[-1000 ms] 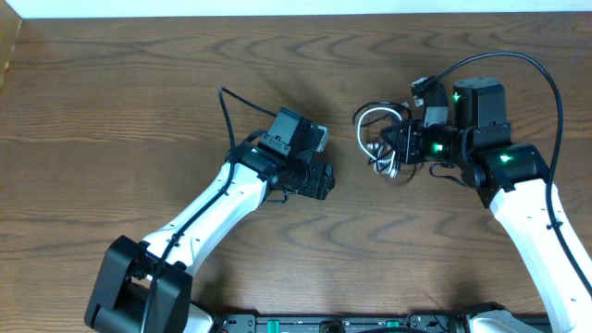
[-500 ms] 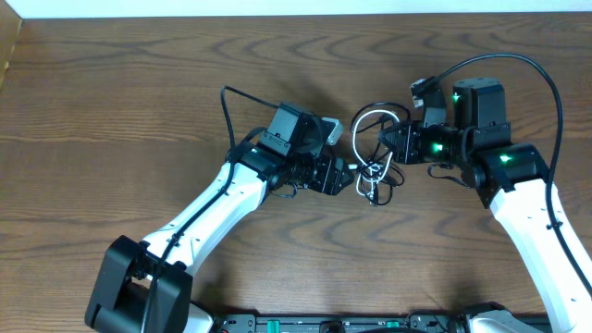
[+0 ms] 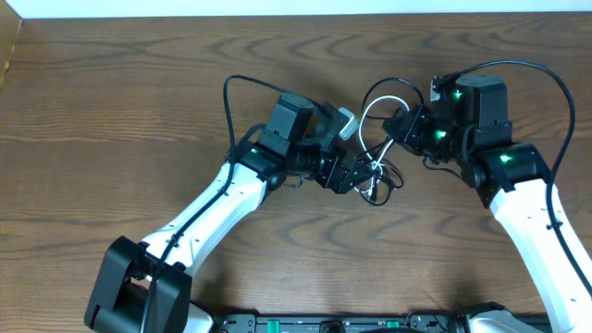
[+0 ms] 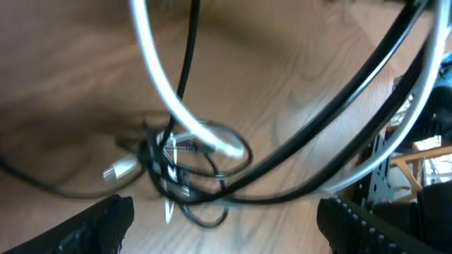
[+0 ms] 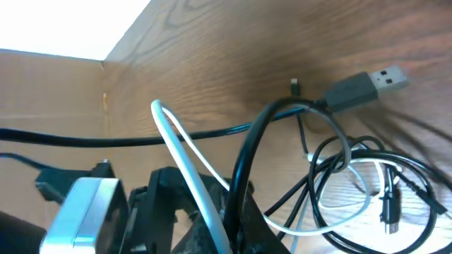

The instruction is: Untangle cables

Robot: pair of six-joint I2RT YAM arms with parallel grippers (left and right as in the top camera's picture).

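The cables [image 3: 375,174] hang knotted in the air between the arms, strands lifted by the right pincer [image 3: 400,129] (pressed shut on them) — left pincer [image 3: 355,176], spread wide just beside the knot, should take one loose strand only, then draw away slowly.

One white cable [image 4: 152,70] and at least two black cables [image 5: 246,152] hung tangled, their exact number unclear, with one gray plug [image 5: 360,88]. Two robot arms, the left arm [image 3: 222,203] and the right arm [image 3: 536,222], stood at one tabletop [image 3: 111,111].
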